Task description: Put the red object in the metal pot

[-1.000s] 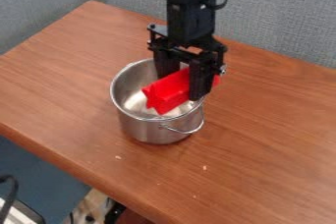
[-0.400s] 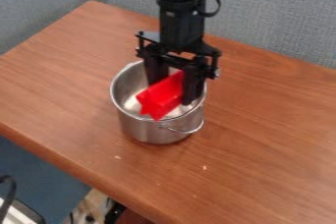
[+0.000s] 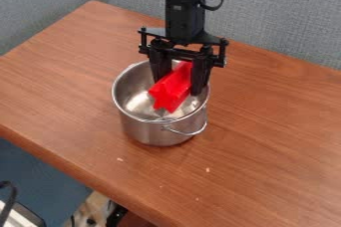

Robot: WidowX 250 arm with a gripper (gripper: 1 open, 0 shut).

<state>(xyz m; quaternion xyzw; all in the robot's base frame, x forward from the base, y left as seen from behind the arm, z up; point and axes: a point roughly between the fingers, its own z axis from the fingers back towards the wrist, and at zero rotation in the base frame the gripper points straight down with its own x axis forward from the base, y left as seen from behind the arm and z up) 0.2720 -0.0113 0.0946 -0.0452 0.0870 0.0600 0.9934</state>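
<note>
Red block (image 3: pixel 170 90), seen in the single camera view, was at the mouth of a shiny metal pot (image 3: pixel 150 131). It was tilted, with its lower end inside the rim and its upper part between the fingers of a black gripper (image 3: pixel 181 84). The fingers were grasping the block, one on either side of it, and pointed down over the pot's opening. Whether the block touched the pot's inner wall could not be told from this angle.

The pot stood upright on a brown wooden bench (image 3: pixel 266 136), near the edge that slanted from the left side of the view down toward the bottom. It was well apart from the bench's far left corner, at the upper left of the view. A thin wire handle (image 3: pixel 188 131) hung against the side of the pot, toward the lower right.

Above the pot, the black robot arm (image 3: pixel 184 10) reached down from the top of the view, with a dark cable looping beside it on the right. Behind the bench rose a grey wall (image 3: pixel 286 12). Beyond the bench's near left edge lay a blue-grey surface (image 3: pixel 40 176), with some dark cables in the lower left corner.
</note>
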